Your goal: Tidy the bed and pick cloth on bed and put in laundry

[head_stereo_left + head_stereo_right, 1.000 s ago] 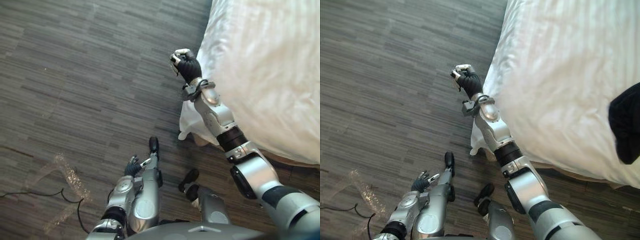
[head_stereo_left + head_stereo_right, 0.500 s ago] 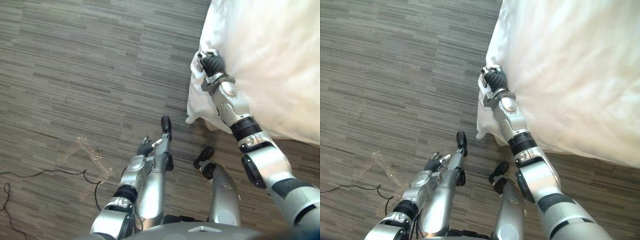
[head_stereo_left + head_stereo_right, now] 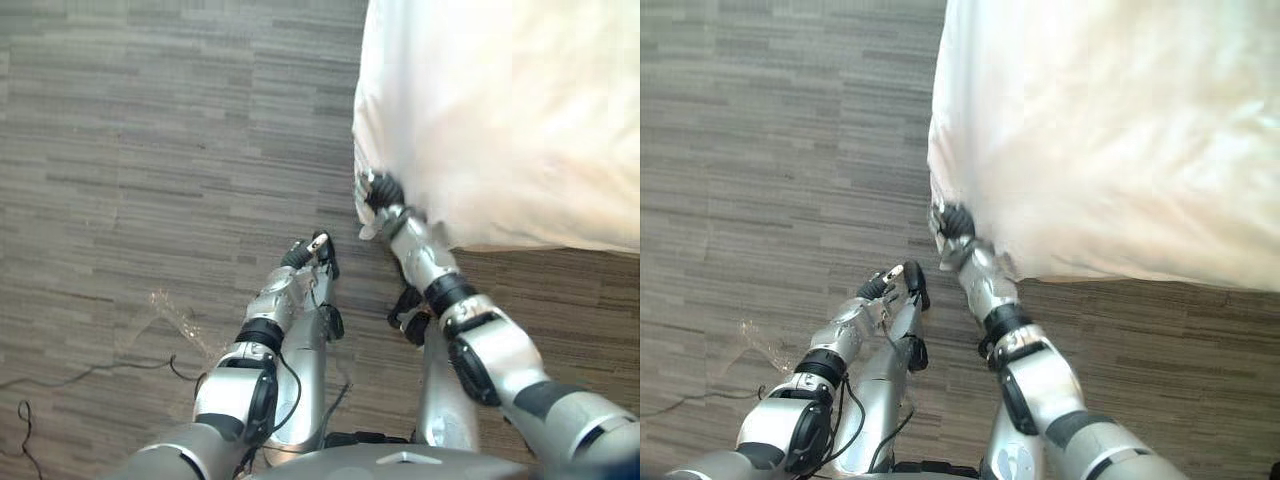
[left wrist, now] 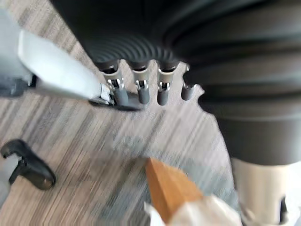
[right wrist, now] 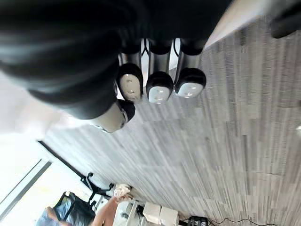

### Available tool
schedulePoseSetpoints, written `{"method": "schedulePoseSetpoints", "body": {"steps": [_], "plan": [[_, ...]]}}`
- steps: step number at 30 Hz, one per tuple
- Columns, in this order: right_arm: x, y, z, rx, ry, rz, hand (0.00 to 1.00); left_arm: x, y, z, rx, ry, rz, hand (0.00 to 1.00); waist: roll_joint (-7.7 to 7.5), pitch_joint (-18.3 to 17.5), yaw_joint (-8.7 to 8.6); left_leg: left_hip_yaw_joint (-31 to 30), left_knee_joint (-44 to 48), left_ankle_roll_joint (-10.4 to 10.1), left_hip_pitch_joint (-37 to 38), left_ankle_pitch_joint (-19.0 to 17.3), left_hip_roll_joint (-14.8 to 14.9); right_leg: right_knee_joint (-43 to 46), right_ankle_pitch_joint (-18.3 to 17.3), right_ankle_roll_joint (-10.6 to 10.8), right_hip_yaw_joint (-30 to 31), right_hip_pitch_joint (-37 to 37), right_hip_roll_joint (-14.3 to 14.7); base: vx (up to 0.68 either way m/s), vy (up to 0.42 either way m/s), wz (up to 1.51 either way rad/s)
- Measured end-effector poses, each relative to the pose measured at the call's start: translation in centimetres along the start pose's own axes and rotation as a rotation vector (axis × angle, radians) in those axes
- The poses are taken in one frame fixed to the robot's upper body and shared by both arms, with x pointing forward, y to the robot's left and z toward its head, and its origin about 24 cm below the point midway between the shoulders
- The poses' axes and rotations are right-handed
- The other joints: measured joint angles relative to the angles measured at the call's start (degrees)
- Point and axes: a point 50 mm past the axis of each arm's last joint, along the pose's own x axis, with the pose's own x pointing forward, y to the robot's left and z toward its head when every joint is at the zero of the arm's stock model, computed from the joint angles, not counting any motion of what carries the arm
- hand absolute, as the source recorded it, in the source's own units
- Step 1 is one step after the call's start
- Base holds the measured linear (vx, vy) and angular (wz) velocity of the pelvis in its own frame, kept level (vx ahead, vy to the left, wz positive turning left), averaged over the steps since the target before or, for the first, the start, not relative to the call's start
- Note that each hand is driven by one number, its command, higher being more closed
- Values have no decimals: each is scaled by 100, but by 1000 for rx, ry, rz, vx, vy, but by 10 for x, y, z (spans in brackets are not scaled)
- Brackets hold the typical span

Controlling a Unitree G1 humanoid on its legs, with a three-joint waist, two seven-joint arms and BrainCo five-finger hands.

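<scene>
- The right hand (image 3: 383, 190) is closing in on the bed: 1 s ago it was hanging over the floor (image 3: 150, 150) beside the mattress edge, and now it is pressing against the drooping corner of the white bedcover (image 3: 500, 110).
- Its fingers are staying curled tight, with no fabric showing between them and the thumb.
- The camera is swinging too, so the bed's shift is not the bed moving.
- The left hand (image 3: 303, 253) is moving low over the floor left of the bed, fingers relaxed.
- The dark cloth, lying well right of this corner 1 s ago, is probably waiting; tidying is likely starting at the corner.
</scene>
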Motion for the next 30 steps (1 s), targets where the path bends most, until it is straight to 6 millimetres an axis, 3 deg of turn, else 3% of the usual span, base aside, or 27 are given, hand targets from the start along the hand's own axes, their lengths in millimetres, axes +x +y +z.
{"method": "schedulePoseSetpoints", "body": {"steps": [3, 7, 9, 13, 15, 16, 19, 21, 22, 24, 25, 26, 28, 29, 30], "plan": [[-29, -37, -38, 74, 67, -111, 100, -1, -6, -10, 31, 26, 9, 0, -62, -33, -236, 191, -13, 10, 397, -191, 19, -134, 37, 65, 186, 301, 55, 6, -24, -34], [-66, -70, -67, 161, 87, -239, 100, -4, -6, -33, 94, 78, 6, 0, -79, -77, -322, 346, -26, -14, 914, -290, 31, -343, 64, 109, 299, 803, 105, 57, -42, -27], [-96, -96, -86, 237, 93, -356, 100, -11, 13, -58, 83, 140, 52, 0, -121, -361, -412, 363, -3, -31, 1105, -307, 80, -631, 129, 166, 297, 1096, 217, 126, -79, -12], [-133, -129, -93, 287, 55, -512, 100, -24, 46, -89, 96, 224, 124, 0, -162, -678, -438, 464, -5, -115, 1576, -369, 175, -1261, 338, 205, 299, 1800, 433, 125, -63, -19], [-158, -146, -97, 318, 2, -599, 100, -39, 73, -112, 144, 285, 188, 0, -167, -960, -515, 493, -23, -201, 1895, -436, 238, -1821, 543, 231, 313, 2321, 598, 111, -33, -18], [-162, -148, -98, 327, -6, -616, 100, -41, 78, -115, 150, 293, 200, 0, -173, -1000, -530, 500, -31, -215, 1950, -450, 247, -1895, 569, 233, 315, 2403, 620, 97, -30, -20], [-202, -168, -105, 377, -74, -752, 100, -59, 110, -132, 152, 345, 269, 0, -168, -1310, -543, 646, -39, -231, 2409, -620, 292, -2372, 730, 235, 434, 2910, 777, 49, -9, -30], [-221, -176, -106, 395, -109, -814, 100, -66, 121, -138, 144, 363, 282, 0, -158, -1436, -539, 667, -41, -213, 2568, -724, 322, -2491, 741, 239, 440, 3086, 821, 31, -6, -18], [-240, -183, -103, 401, -180, -871, 100, -74, 129, -146, 144, 379, 291, 0, -160, -1592, -545, 720, -42, -212, 2693, -778, 356, -2568, 740, 239, 443, 3230, 842, 49, -6, -11], [-255, -187, -96, 391, -249, -895, 100, -80, 136, -150, 141, 388, 294, 0, -166, -1671, -540, 765, -42, -219, 2798, -805, 355, -2619, 742, 236, 456, 3332, 858, 44, 0, -12], [-262, -189, -80, 366, -344, -883, 100, -87, 143, -157, 133, 404, 299, 0, -158, -1740, -550, 796, -42, -221, 2887, -820, 365, -2630, 742, 235, 496, 3395, 868, 31, 0, -16], [-263, -189, -75, 363, -377, -875, 100, -89, 144, -158, 125, 406, 299, 0, -157, -1744, -557, 797, -42, -222, 2914, -823, 366, -2633, 742, 235, 502, 3418, 868, 25, -4, -12], [-259, -182, -37, 313, -534, -778, 100, -98, 151, -166, 129, 416, 301, 0, -137, -1843, -558, 797, -42, -203, 2970, -844, 367, -2643, 742, 236, 503, 3476, 864, 0, 0, 0], [-257, -180, -29, 302, -563, -751, 100, -100, 152, -166, 126, 413, 303, 0, -134, -1861, -558, 797, -41, -201, 2970, -846, 367, -2644, 742, 236, 503, 3476, 862, 0, 0, 0], [-250, -171, -6, 266, -643, -667, 100, -105, 155, -168, 127, 402, 306, 0, -139, -1916, -557, 798, -42, -194, 2966, -850, 389, -2655, 756, 242, 504, 3477, 857, 0, 0, 0]]}}
